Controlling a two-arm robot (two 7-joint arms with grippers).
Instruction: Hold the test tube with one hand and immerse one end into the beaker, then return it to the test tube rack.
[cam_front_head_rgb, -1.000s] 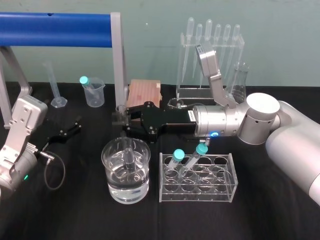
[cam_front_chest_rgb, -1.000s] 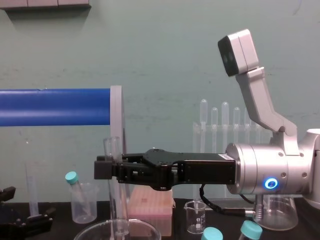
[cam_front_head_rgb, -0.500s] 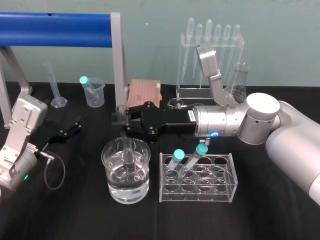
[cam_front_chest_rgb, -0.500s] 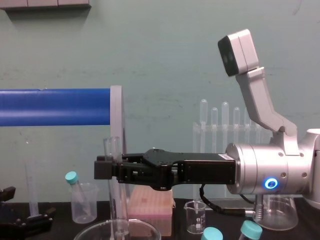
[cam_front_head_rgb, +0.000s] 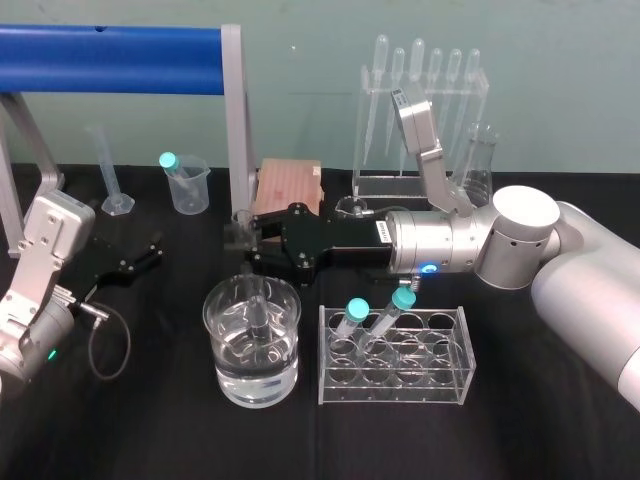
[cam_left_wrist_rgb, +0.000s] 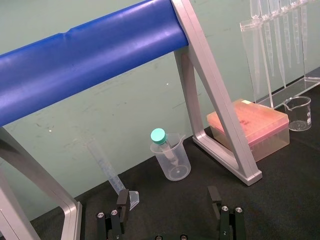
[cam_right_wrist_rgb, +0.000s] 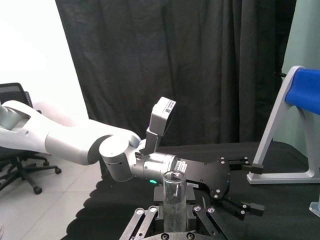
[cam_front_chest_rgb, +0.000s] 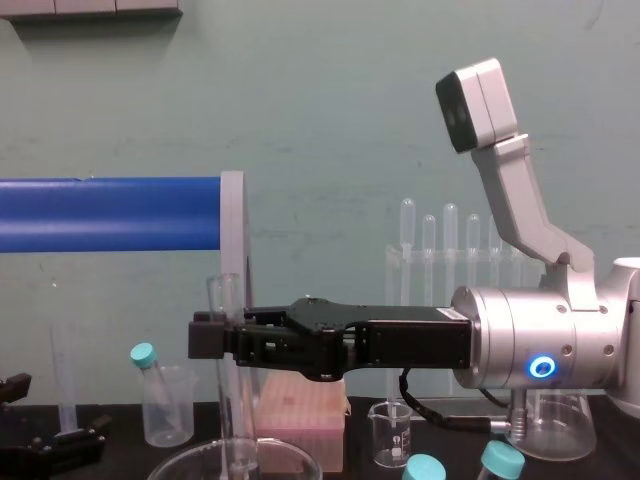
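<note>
— Jaws of the black right gripper (cam_front_head_rgb: 240, 236): how do they stand?

— Closed on the long, thin, clear glass test tube (cam_front_head_rgb: 256, 305), pinching it just under its flared lip. In the right wrist view the fingers (cam_right_wrist_rgb: 145, 217) press in from both sides.

— And the tube itself?

— Upright, uncapped and see-through. Its lower end hangs inside the wide, round, clear glass beaker (cam_front_head_rgb: 222, 352), near the middle of the opening. It is about level with the clear liquid in the lower half. Whether it dips under, I cannot tell.

— Room around it?

— Tight behind. The grey post (cam_front_head_rgb: 236, 120) of the blue-barred frame stands just beyond the fingertips, with a pink tip box (cam_front_head_rgb: 288, 185) beside it. To the right, the clear acrylic test tube rack (cam_front_head_rgb: 445, 378) sits just beside the beaker, not touching. 2 teal-capped tubes (cam_front_head_rgb: 357, 308) lean in its left holes, and the holes further right stand open. Bare black table (cam_front_head_rgb: 150, 420) lies in front and to the left.

— The other arm?

— The left gripper (cam_front_head_rgb: 152, 248) sits low, well left of the beaker. Its 2 fingers (cam_left_wrist_rgb: 122, 205) are spread wide with nothing between them.
</note>
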